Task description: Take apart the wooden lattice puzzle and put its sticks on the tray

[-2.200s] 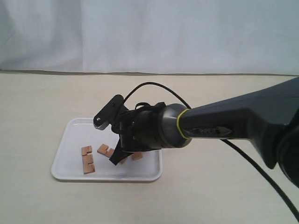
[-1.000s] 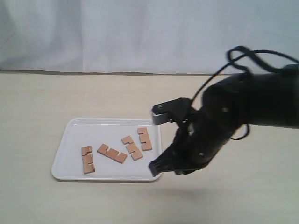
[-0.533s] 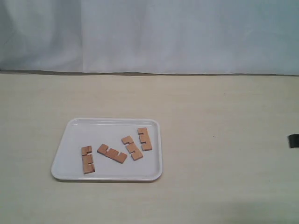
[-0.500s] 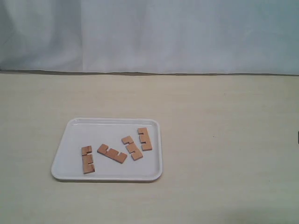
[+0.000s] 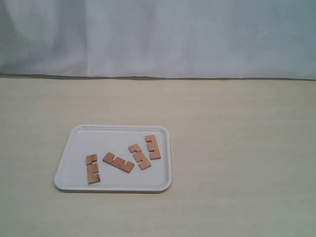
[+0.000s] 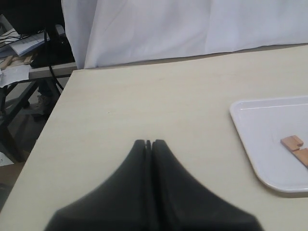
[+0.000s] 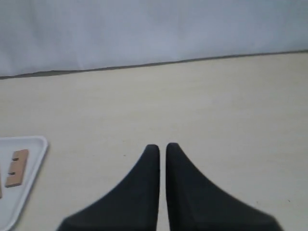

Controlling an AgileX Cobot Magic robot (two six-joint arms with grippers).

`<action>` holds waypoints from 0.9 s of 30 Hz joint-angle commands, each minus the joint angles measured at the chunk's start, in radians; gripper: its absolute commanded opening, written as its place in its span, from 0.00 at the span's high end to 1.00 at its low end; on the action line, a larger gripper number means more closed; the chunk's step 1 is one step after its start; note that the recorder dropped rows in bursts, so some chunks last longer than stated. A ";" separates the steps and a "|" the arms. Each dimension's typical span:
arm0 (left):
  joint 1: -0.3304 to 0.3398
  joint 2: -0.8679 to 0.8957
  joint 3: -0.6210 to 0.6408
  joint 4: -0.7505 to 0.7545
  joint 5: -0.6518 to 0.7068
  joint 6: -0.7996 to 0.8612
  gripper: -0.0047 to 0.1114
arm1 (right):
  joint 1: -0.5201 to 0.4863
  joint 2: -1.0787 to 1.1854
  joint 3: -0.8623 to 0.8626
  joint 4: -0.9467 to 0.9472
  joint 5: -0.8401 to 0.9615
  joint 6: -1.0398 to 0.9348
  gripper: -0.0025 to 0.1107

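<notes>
- No text, label, brand, number or sign can be read in any of the views.
- The papers (image 6: 16,73) beside the bench in the left wrist view are too blurred to read.

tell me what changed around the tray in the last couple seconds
The right arm, earlier over the tray, drew back rightward out of the exterior view; the right end effector now holds nothing. The tray and the four sticks in it stayed put.

The left gripper (image 6: 148,142) and right gripper (image 7: 162,146) are tapered, black.
</notes>
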 commanded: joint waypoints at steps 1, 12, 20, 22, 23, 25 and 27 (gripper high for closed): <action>0.000 -0.002 0.003 -0.002 -0.010 -0.006 0.96 | 0.109 -0.137 0.016 0.011 0.026 -0.021 0.94; 0.000 -0.002 0.003 -0.002 -0.010 -0.006 0.96 | 0.273 -0.388 0.002 0.014 0.069 -0.021 0.94; 0.000 -0.002 0.003 -0.002 -0.010 -0.006 0.96 | 0.272 -0.465 0.008 -0.702 0.384 0.878 0.94; 0.000 -0.002 0.003 -0.002 -0.010 -0.006 0.96 | 0.274 -0.465 0.008 -0.722 0.407 0.902 0.94; 0.000 -0.002 0.003 -0.002 -0.010 -0.006 0.96 | 0.274 -0.465 0.008 -0.711 0.399 0.890 0.94; 0.000 -0.002 0.003 -0.002 -0.010 -0.006 0.96 | 0.274 -0.465 0.003 -0.661 0.362 0.808 0.94; 0.000 -0.002 0.003 -0.002 -0.010 -0.006 0.96 | 0.274 -0.465 -0.013 -0.612 0.337 0.718 0.94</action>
